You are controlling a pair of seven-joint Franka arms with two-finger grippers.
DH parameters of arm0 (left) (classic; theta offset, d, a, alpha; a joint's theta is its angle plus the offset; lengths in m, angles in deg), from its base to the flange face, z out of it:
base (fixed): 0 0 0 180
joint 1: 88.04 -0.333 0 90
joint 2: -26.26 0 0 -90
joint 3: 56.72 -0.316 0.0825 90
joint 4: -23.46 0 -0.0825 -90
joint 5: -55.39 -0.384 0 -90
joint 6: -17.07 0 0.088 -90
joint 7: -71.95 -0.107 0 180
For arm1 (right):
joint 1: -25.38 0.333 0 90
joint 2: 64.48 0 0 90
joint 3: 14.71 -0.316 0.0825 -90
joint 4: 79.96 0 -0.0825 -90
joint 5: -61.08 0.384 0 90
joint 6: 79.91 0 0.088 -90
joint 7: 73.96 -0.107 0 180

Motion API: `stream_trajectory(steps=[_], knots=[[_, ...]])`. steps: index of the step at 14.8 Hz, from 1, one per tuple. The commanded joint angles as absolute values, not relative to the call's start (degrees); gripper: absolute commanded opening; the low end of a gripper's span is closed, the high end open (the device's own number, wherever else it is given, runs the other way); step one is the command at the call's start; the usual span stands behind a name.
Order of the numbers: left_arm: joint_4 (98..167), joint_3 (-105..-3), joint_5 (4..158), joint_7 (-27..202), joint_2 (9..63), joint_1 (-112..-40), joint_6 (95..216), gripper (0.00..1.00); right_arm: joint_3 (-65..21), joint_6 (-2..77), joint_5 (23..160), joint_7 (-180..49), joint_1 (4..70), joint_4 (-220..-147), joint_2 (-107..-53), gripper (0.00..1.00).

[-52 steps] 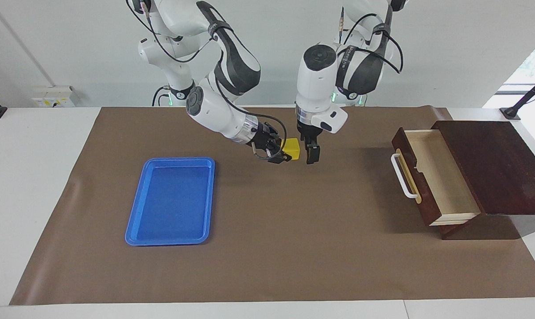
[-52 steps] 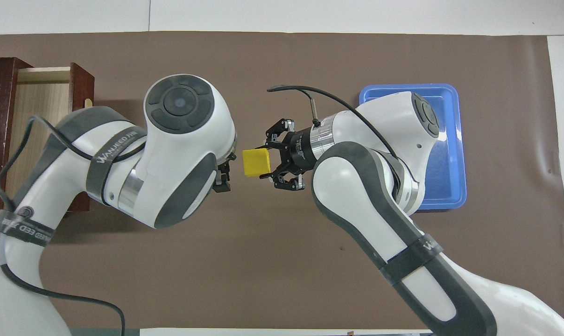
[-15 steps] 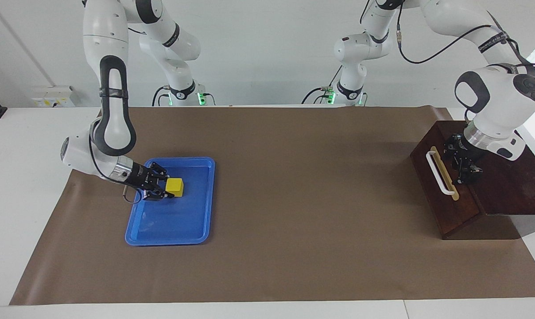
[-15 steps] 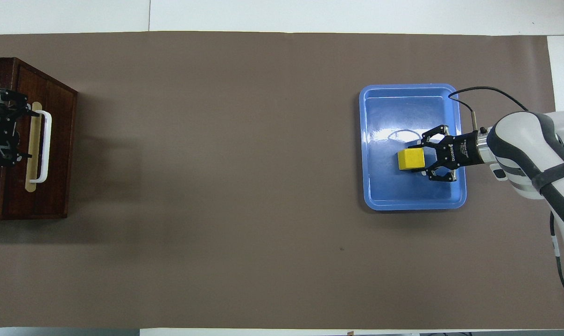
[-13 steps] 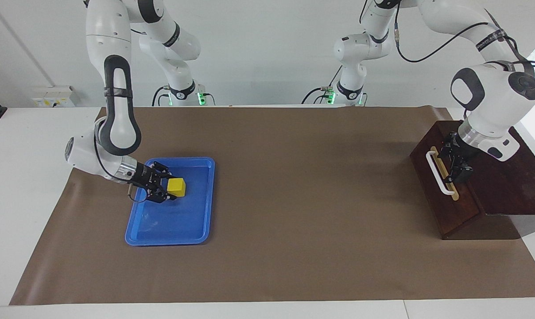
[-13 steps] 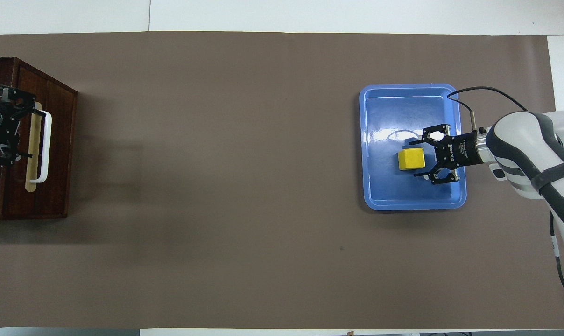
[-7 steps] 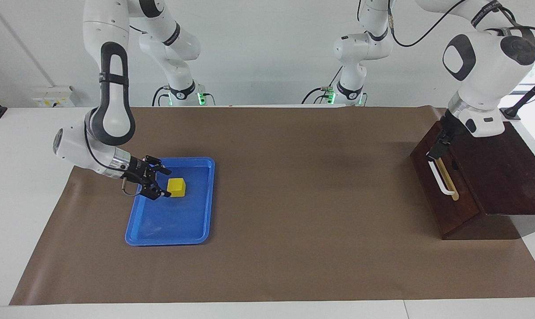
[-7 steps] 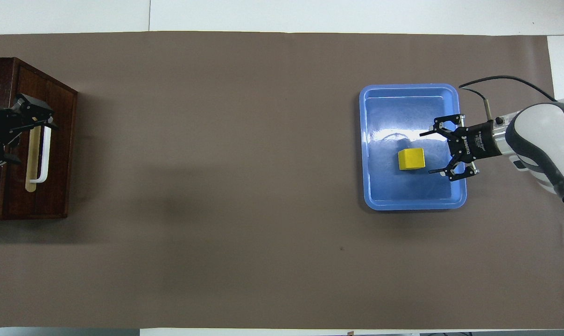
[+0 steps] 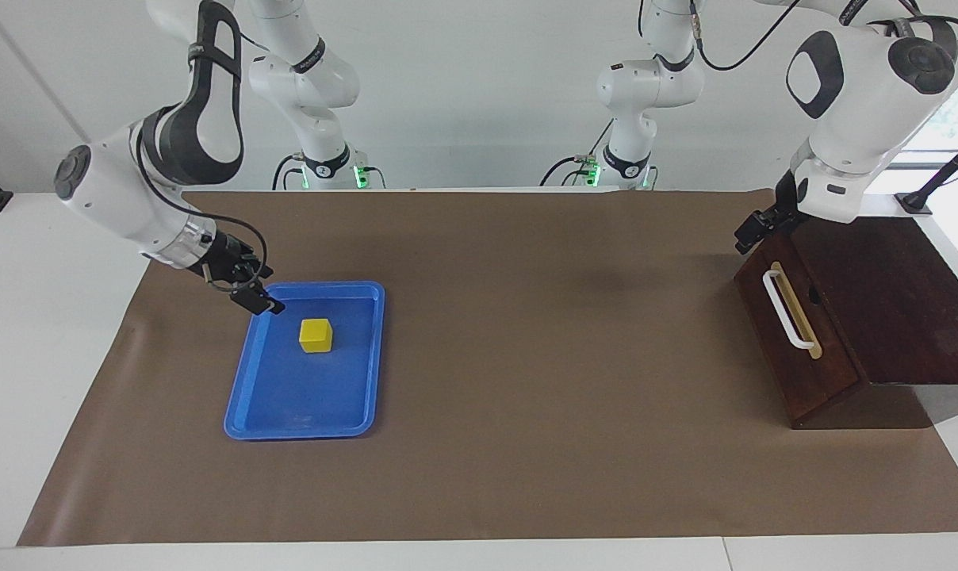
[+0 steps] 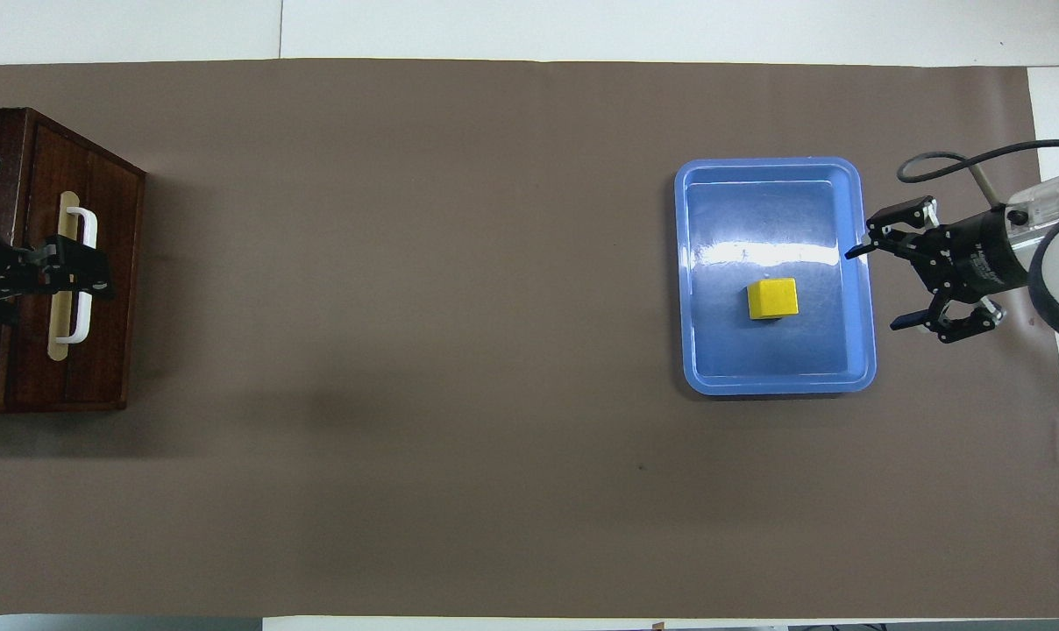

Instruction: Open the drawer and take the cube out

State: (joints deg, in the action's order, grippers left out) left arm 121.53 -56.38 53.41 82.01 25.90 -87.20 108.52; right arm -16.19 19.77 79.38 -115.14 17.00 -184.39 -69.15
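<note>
The yellow cube (image 9: 316, 335) (image 10: 772, 299) rests free on the floor of the blue tray (image 9: 312, 392) (image 10: 757, 210). Just off the tray's rim, toward the right arm's end of the table, my right gripper (image 9: 255, 300) (image 10: 875, 289) hangs open with nothing between its fingers. The drawer (image 9: 792, 361) (image 10: 104, 263) is pushed fully into its dark wooden box (image 9: 883, 301), and its white bar handle (image 9: 788, 311) (image 10: 87, 230) shows. My left gripper (image 9: 749, 232) (image 10: 81, 267) hovers above the box's front top edge, over the handle when seen from above, and holds nothing.
A brown mat (image 9: 526, 357) covers most of the white table (image 9: 43, 333). The tray lies toward the right arm's end and the wooden box toward the left arm's end. Bare mat stretches between them.
The right gripper let go of the cube in the tray, opened and drew back up over the rim. The left gripper lifted off the box. Earlier still, the drawer stood open.
</note>
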Motion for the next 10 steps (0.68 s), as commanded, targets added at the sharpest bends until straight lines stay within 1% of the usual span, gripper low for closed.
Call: stream_trajectory(steps=[1,3,5,6,10], knots=[[120.50,-54.97,53.64,78.72,25.12,-86.89,106.64,1.00,-16.55,15.55,72.97,-107.90,16.95,-180.51,-68.35,1.00],[119.18,-54.88,53.63,78.45,25.47,-86.81,105.93,1.00,-16.73,13.79,70.06,-103.08,17.12,-179.80,-65.89,1.00],[119.79,-54.88,53.90,76.70,25.12,-86.89,107.59,1.00,-16.82,12.03,68.30,-97.63,17.91,-179.45,-63.26,1.00],[120.05,-54.88,54.42,76.43,25.12,-86.54,108.12,1.00,-16.91,10.54,66.37,-92.47,18.09,-179.45,-61.07,1.00],[119.79,-54.79,54.43,76.52,25.12,-86.01,107.69,1.00,-17.17,10.87,64.25,-78.38,18.96,-182.07,-59.47,1.00]])
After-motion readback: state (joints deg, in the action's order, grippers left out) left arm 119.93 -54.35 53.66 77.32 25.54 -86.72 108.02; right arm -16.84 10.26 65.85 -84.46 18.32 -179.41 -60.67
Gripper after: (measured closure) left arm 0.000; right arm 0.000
